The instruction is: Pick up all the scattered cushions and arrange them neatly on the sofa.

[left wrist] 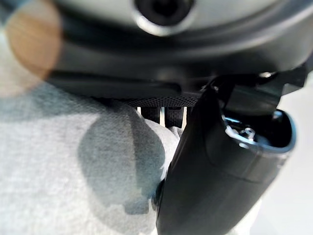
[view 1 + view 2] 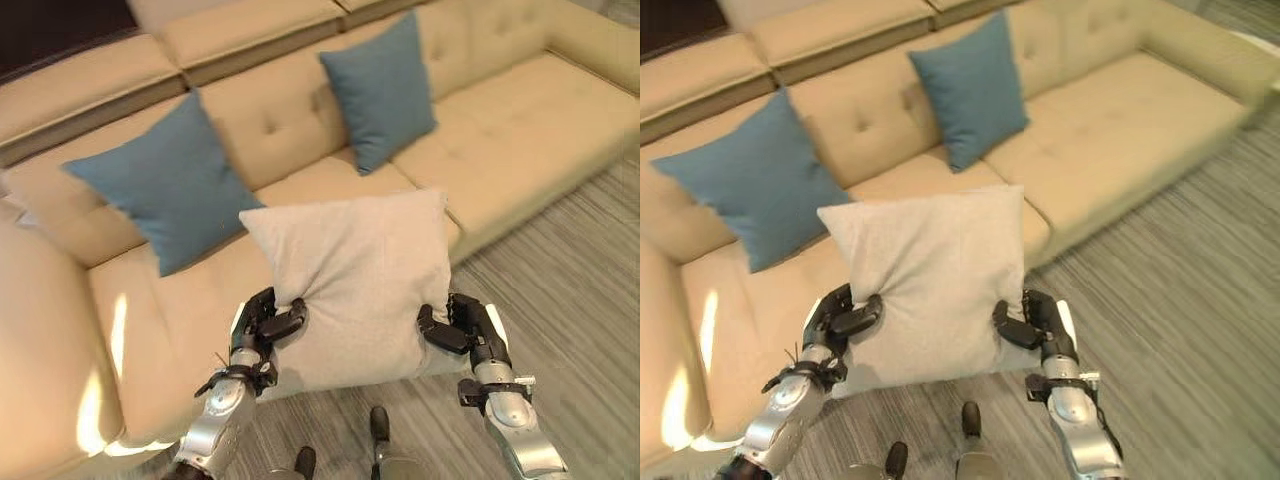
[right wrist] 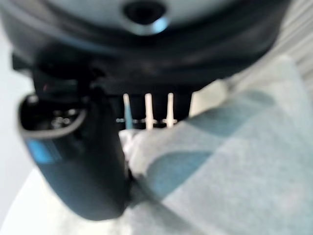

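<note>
The grey cushion (image 2: 350, 285) looks light and squishy, held up in front of the sofa (image 2: 520, 150). The left hand (image 2: 270, 322) pinches its 8 o'clock edge and the right hand (image 2: 455, 328) its 4 o'clock edge. Fabric bunches there, so I'd say gripping low on both sides suits it.

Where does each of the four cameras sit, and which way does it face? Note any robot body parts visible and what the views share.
Left eye view: on the head, looking down at the beige sofa, two blue cushions and the grey cushion pinched by the left robot hand and right robot hand; both arms show.
Right eye view: the same scene from slightly to one side.
Left wrist view: on the left wrist, along its thumb, onto grey fabric.
Right wrist view: likewise on the right wrist.
All share the grey cushion.
</note>
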You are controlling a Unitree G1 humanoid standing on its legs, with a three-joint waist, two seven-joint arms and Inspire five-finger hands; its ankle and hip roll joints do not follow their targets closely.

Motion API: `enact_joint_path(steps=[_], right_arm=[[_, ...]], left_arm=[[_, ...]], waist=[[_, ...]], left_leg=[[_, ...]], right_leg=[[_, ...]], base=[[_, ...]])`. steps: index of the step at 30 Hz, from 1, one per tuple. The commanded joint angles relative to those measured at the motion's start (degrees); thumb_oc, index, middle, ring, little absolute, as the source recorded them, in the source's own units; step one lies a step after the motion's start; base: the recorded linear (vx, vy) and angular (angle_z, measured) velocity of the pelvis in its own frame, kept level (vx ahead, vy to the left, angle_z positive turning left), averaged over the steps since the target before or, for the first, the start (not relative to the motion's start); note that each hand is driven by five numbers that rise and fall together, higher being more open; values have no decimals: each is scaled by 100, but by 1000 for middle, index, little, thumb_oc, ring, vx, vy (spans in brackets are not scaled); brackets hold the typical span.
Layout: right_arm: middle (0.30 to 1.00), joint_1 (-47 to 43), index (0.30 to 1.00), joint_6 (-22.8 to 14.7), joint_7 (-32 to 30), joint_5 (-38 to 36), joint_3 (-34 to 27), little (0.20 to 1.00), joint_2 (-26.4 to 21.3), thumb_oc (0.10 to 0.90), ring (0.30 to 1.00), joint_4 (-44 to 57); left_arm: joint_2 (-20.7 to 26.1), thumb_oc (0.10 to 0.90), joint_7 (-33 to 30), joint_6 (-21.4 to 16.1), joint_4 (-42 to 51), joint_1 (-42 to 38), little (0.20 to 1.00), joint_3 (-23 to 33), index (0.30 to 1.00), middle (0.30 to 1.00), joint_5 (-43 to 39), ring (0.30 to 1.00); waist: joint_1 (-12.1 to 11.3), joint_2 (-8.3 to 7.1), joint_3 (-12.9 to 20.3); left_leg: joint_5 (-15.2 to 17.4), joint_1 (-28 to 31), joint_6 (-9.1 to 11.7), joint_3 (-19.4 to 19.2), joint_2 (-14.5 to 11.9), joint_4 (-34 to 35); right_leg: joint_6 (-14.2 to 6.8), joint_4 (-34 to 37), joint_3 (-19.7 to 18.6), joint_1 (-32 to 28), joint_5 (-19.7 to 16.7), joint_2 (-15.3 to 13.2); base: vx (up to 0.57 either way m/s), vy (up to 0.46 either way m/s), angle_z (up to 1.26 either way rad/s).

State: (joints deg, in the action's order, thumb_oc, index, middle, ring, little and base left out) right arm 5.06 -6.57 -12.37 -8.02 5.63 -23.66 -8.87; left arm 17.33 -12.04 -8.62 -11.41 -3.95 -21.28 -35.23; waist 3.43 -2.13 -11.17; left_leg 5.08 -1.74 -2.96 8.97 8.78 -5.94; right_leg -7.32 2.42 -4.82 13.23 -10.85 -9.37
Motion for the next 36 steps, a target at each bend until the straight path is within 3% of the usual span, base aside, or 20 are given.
enact_joint_path(steps=[1,2,3,4,6,8,10,12,14,17,23,24,26,28,31,33,36], right_arm=[[300,-654,300,-695,250,220,413,300,75,400,300,708],[300,-643,300,-704,186,240,387,300,155,400,300,638],[300,-646,300,-703,186,240,387,300,159,400,300,638],[300,-569,300,-738,116,249,321,300,191,400,300,592],[300,-529,300,-749,129,270,313,300,189,400,300,593],[300,-495,300,-747,202,330,304,300,138,400,300,547],[300,-515,300,-745,201,353,316,300,131,400,300,536],[300,-550,300,-736,187,373,353,300,128,400,300,492],[300,-528,300,-720,154,378,366,300,119,400,300,468],[300,-506,300,-703,143,449,357,300,5,400,300,592],[300,-349,300,-761,-35,501,151,300,-145,400,300,876],[300,-339,300,-742,-47,514,123,300,-156,400,300,875],[300,-289,300,-721,-81,511,75,300,-163,400,300,943],[300,-194,300,-735,-94,556,1,300,-187,400,300,1045],[300,-199,300,-726,-271,678,-68,300,-183,400,300,999],[300,-214,300,-724,-306,700,-99,300,-159,400,300,1006],[300,-214,300,-746,-293,823,-46,300,-65,400,300,1036]], left_arm=[[-459,400,498,-735,808,-824,300,-714,300,300,446,300],[-409,400,487,-719,762,-864,300,-740,300,300,536,300],[-406,400,487,-720,761,-868,300,-740,300,300,536,300],[-380,400,599,-694,692,-899,300,-771,300,300,533,300],[-368,400,606,-711,726,-915,300,-789,300,300,545,300],[-339,400,585,-687,650,-1010,300,-861,300,300,602,300],[-341,400,570,-676,649,-1041,300,-858,300,300,608,300],[-345,400,595,-632,649,-1093,300,-893,300,300,639,300],[-368,400,572,-624,681,-1012,300,-831,300,300,688,300],[-434,400,529,-606,606,-1045,300,-826,300,300,778,300],[-447,400,482,-608,727,-1129,300,-787,300,300,753,300],[-447,400,455,-618,729,-1137,300,-764,300,300,775,300],[-434,400,400,-598,752,-1228,300,-774,300,300,838,300],[-434,400,367,-616,762,-1308,300,-840,300,300,882,300],[-455,400,280,-569,726,-1420,300,-911,300,300,1038,300],[-423,400,297,-577,789,-1441,300,-905,300,300,1067,300],[-338,400,281,-589,827,-1377,300,-876,300,300,1123,300]], waist=[[-242,256,231],[-278,251,94],[-277,235,99],[-387,273,32],[-388,276,31],[-426,238,166],[-493,236,200],[-711,169,301],[-830,151,466],[-711,260,535],[-506,270,279],[-510,259,259],[-571,224,194],[-582,148,237],[-609,181,291],[-688,165,292],[-799,214,451]], left_leg=[[350,274,175,12,-321,377],[319,215,133,-327,-445,350],[298,200,132,-330,-429,355],[147,89,100,-799,-570,390],[71,71,78,-942,-606,460],[-61,48,28,-1329,-692,578],[-100,-7,37,-1475,-724,559],[-136,-92,93,-1726,-732,567],[-140,4,132,-1841,-729,655],[-150,160,236,-1823,-837,707],[146,-213,487,-1765,-1189,-980],[1,-326,521,-1665,-1186,-1202],[-11,-596,515,-1306,-967,-1311],[57,-809,443,-1084,-683,-984],[-387,-1195,413,-1045,-450,-484],[-476,-1328,451,-1044,-421,-452],[-383,-940,231,-954,-391,-142]], right_leg=[[-684,-457,552,-48,244,150],[-713,-457,944,39,324,123],[-716,-452,938,54,311,108],[-496,-619,1970,-120,587,-140],[-400,-882,2116,-176,718,-145],[-295,-1367,2152,-467,1096,-23],[-281,-1415,2325,-607,1203,-40],[-267,-1130,2713,-935,1231,-101],[-283,-602,2686,-1126,1173,4],[-169,-383,2474,-1205,1213,202],[134,-219,2385,-1559,1431,384],[173,-214,2314,-1580,1434,417],[201,-202,2165,-1617,1486,477],[168,-166,2063,-1657,1501,491],[149,-69,1877,-1859,1553,683],[161,-48,1736,-1904,1573,733],[102,-415,1473,-1989,1768,737]], base=[[-287,62,-132],[-297,61,-137],[-459,102,-182],[-338,101,-150],[-254,72,-153],[-192,27,-119],[-131,-15,-82],[-53,-77,-91],[117,-168,-105],[152,-221,-47],[46,-149,8],[76,-76,-8],[86,-66,-30],[156,-52,-53],[208,-24,-26],[153,1,-62],[281,115,-109]])
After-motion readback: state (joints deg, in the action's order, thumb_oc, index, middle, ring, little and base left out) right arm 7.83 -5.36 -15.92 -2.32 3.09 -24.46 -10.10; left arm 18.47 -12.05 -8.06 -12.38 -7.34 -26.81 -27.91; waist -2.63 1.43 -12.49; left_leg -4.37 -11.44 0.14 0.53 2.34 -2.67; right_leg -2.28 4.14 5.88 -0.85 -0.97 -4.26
